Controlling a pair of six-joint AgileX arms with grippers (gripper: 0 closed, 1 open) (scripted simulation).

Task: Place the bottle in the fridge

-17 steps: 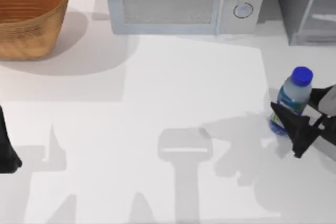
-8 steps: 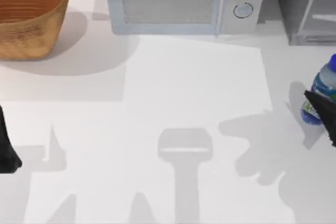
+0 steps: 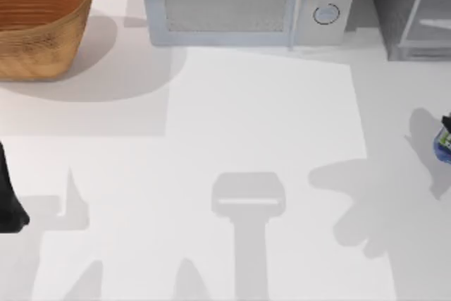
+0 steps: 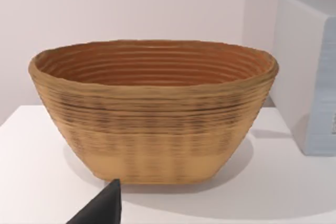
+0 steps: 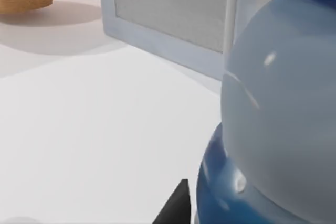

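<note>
Since a second ago the bottle (image 3: 444,142) has slid rightward, nearing the fridge (image 3: 409,5) (its destination). Right gripper (image 5: 176,205) looks clamped on it for carrying; left gripper's (image 4: 102,205) state I cannot tell.

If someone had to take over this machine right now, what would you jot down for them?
Right hand: at the table's right edge, carrying the bottle, held close before its wrist camera; a sliver of the bottle shows at the top view's right edge.
Left hand: parked at the left edge, facing the basket.
Fridge: back right corner, beside the microwave.
Done: bottle picked up.
Left: bring it to the fridge, set it inside, let go.
</note>
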